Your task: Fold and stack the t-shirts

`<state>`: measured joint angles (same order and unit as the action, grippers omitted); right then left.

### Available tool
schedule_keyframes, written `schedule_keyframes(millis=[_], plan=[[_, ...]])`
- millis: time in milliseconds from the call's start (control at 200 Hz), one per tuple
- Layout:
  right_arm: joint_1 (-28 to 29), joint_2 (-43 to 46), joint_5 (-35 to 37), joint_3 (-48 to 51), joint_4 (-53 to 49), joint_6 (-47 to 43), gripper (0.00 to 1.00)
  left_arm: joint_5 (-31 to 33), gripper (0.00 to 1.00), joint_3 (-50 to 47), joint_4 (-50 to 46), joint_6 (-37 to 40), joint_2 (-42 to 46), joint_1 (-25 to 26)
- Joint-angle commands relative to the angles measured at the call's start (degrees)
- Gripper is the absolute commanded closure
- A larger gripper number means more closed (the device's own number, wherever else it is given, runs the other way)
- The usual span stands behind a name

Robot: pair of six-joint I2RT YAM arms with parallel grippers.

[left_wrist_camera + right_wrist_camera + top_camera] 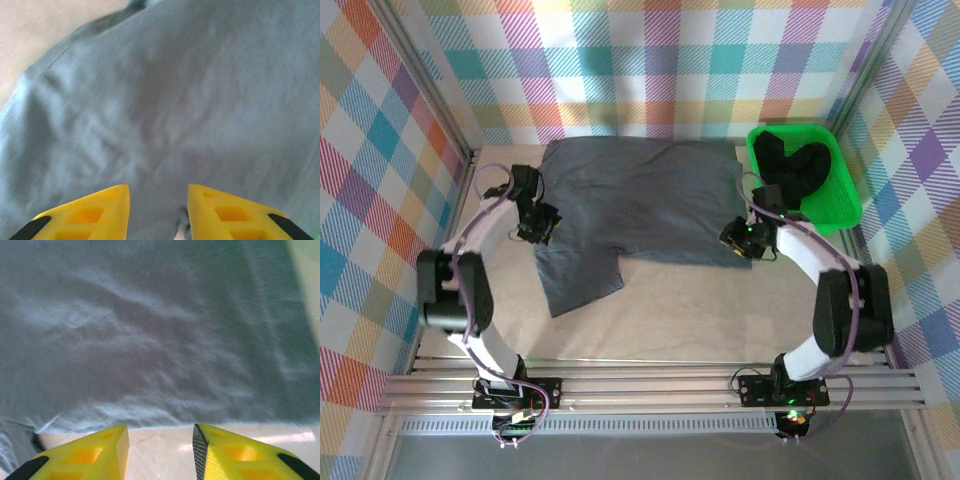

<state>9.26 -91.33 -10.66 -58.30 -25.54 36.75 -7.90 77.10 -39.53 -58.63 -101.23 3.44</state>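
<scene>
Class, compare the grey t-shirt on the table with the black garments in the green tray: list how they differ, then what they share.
Colour: the grey t-shirt is slate grey, the black garments black. Pose: the grey t-shirt lies spread nearly flat; the black garments are bunched in a heap. Place: the grey t-shirt is on the table, the black garments in the green tray. Both are soft cloth, not yet folded.

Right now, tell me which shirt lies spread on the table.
The grey shirt, laid flat on the table; the black ones are bunched in the green tray.
</scene>
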Motion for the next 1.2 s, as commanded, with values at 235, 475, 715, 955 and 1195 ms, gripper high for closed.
schedule_keyframes(millis=[235,475,715,955,1195], plan=[[2.75,-21.21,1.07,-15.23,-5.45,-3.0,0.63,4.1,0.67,4.03,0.71,2.03,-16.76,-1.23],[6.53,-18.63,3.52,-10.9,-11.98,-2.09,0.63,3.68,0.67,-23.83,6.19,-2.52,-0.6,-1.51],[6.39,-12.96,9.44,-3.73,-14.57,-2.05,0.64,1.78,0.65,-32.41,8.9,-4.21,5.96,-0.95],[2.54,-10.38,12.51,-0.03,-15.09,-3.58,0.63,2.55,0.65,-33.83,5.62,-7.1,9.17,4.03],[2.11,-5.21,7.11,-2.37,-14.32,-9.15,0.56,8.15,0.48,-30.97,-1.44,-3.83,20.81,4.79]])
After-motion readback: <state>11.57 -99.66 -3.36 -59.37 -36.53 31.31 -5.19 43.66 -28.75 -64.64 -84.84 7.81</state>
